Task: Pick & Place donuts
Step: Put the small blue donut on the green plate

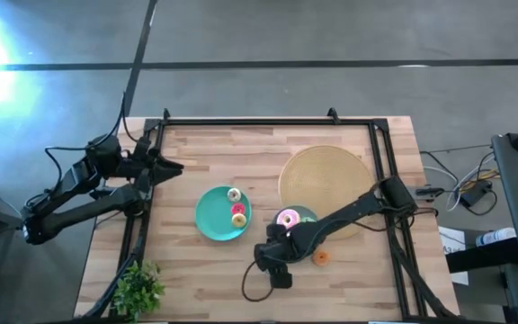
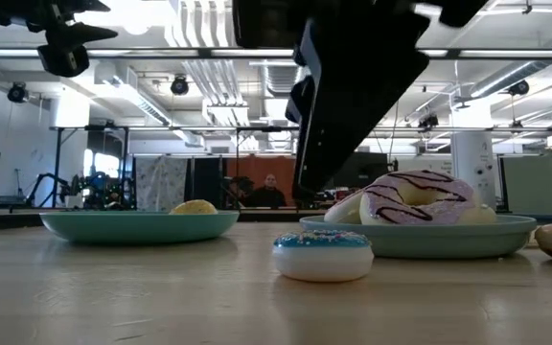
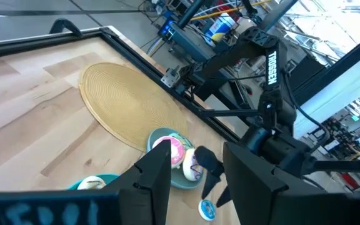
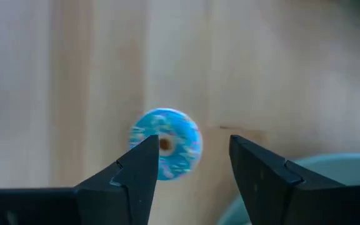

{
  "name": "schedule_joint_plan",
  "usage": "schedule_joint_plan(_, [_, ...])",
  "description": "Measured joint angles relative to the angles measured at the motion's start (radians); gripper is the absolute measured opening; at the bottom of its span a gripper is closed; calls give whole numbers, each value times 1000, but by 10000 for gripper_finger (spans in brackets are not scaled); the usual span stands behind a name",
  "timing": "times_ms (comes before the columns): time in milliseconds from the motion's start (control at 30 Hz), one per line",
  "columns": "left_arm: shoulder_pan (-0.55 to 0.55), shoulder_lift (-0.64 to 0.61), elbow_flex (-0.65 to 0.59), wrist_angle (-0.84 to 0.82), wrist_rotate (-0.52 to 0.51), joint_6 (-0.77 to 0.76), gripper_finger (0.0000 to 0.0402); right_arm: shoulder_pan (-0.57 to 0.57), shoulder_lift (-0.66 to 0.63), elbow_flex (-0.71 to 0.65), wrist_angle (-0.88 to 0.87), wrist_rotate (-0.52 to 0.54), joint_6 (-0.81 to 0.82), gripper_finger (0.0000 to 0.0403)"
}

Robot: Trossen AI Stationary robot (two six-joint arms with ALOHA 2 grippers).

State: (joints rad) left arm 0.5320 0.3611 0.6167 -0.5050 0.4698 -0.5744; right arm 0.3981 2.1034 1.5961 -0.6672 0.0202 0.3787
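Note:
A small blue-iced donut [image 4: 165, 144] lies flat on the wooden table, also seen in the low view [image 2: 322, 254]. My right gripper [image 4: 192, 159] hovers open above it, pointing down, and hides it in the high view [image 1: 275, 255]. A pink-iced donut [image 1: 287, 219] sits on a small teal plate [image 1: 306, 214]. Three small donuts, a pale one [image 1: 234, 193], a red one [image 1: 238, 214] and a yellow one, rest on a larger teal plate [image 1: 207, 220]. An orange donut [image 1: 320, 257] lies on the table. My left gripper [image 1: 171, 168] waits open near the table's left edge.
A big tan woven disc [image 1: 326, 178] lies on the far right of the table, its near edge under the small teal plate. A small green plant [image 1: 138, 286] stands at the near left corner. A black frame [image 1: 268, 121] rims the table. A person [image 2: 271, 190] sits far behind.

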Motion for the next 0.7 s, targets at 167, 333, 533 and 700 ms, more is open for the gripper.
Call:
schedule_joint_plan(167, [0,0,0,-1,0,0,119,1,6,10,13,-6,-56,210])
schedule_joint_plan(333, [0,0,0,-4,0,0,119,-1,8,8,35,0,-100,229])
schedule_joint_plan(533, [0,0,0,-4,2,0,119,0,8,-26,72,-3,-102,238])
schedule_joint_plan(700, [0,0,0,-6,3,-1,119,-1,9,-48,81,3,-94,233])
